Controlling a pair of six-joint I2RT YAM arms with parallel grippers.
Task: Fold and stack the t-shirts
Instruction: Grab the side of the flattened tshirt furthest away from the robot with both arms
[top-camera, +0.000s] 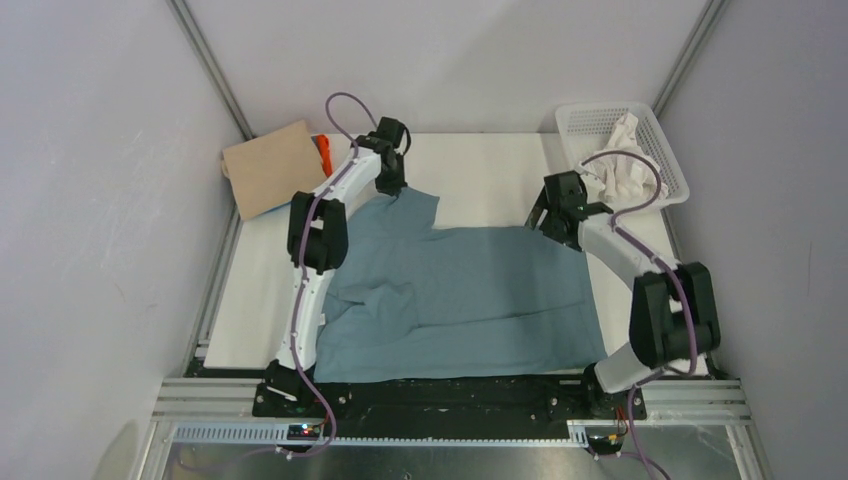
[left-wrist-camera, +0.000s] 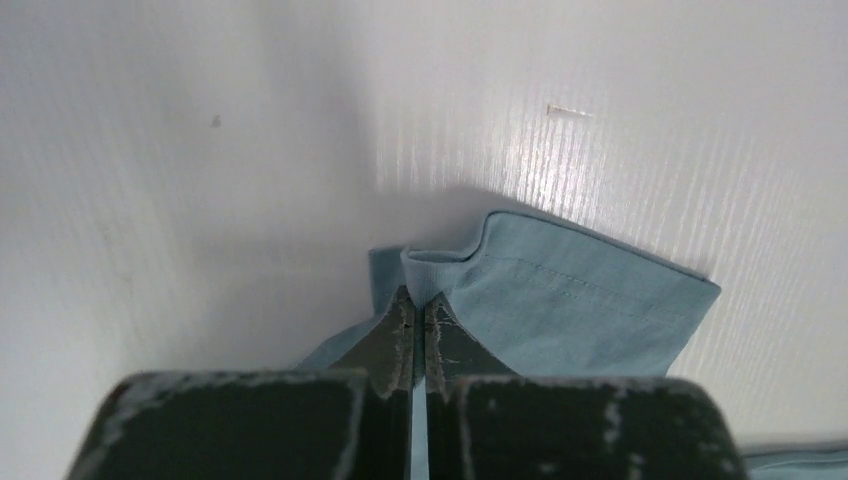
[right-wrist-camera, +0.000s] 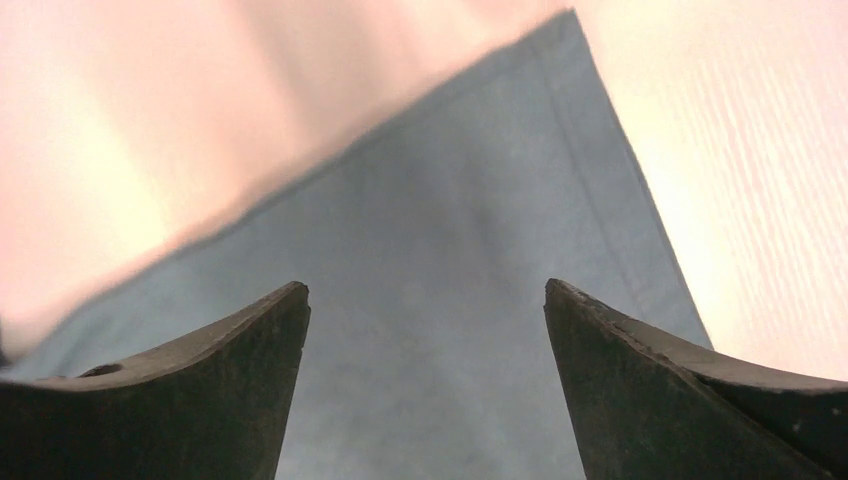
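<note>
A large slate blue-grey t-shirt (top-camera: 465, 295) lies spread over the middle of the white table. My left gripper (left-wrist-camera: 420, 300) is shut on the hemmed far-left edge of the blue-grey t-shirt (left-wrist-camera: 570, 310), pinching a small fold of cloth. In the top view the left gripper (top-camera: 392, 182) sits at the shirt's far-left corner. My right gripper (top-camera: 553, 222) hovers over the shirt's far-right corner, jaws wide apart. In the right wrist view the right gripper (right-wrist-camera: 427, 300) straddles the shirt corner (right-wrist-camera: 450, 230) with only flat cloth between its fingers. A flat tan board lies at the far left, with an orange object (top-camera: 323, 150) peeking out behind it.
A white mesh basket (top-camera: 672, 158) stands at the far right corner with crumpled pale cloth (top-camera: 628, 160) in it. Grey walls close in on both sides. The black base rail (top-camera: 450, 392) runs along the near edge.
</note>
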